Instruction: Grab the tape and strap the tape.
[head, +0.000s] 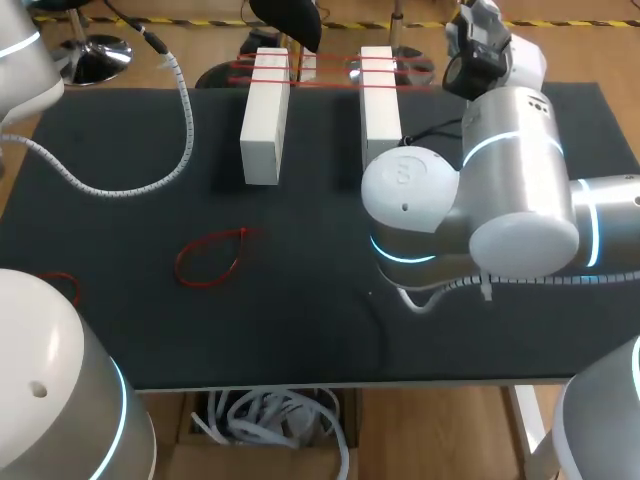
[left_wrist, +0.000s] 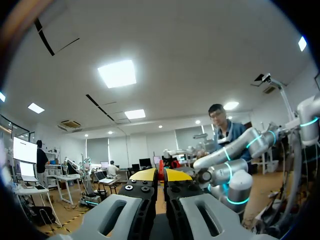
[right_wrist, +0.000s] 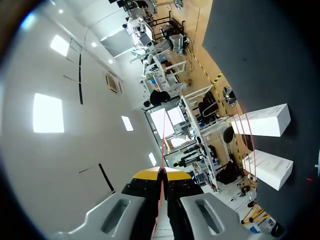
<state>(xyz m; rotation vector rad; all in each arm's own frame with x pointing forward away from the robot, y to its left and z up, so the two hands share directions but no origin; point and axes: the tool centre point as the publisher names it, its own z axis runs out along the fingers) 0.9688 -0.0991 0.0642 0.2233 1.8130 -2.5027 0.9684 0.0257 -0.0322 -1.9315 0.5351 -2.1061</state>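
Your right gripper (right_wrist: 161, 172) is clenched on a thin red tape strand (right_wrist: 163, 150) running out ahead of its tips, away from the two white blocks (right_wrist: 262, 120) at the table's far edge. Your left gripper (left_wrist: 161, 174) pinches a red scrap (left_wrist: 161, 169) between closed tips, and a loose red loop (head: 210, 258) lies on the dark table (head: 300, 300).

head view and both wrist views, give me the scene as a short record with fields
surface: black table mat
blocks: white rectangular block and second white block, side by side, apart
strapped: thin red bands stretched across both blocks at their far ends
loose: red loop lying flat on the mat, on the near side of the blocks
right gripper: shut on a thin red strand leading out ahead of its tips
left gripper: shut on a red bit between its yellow tips
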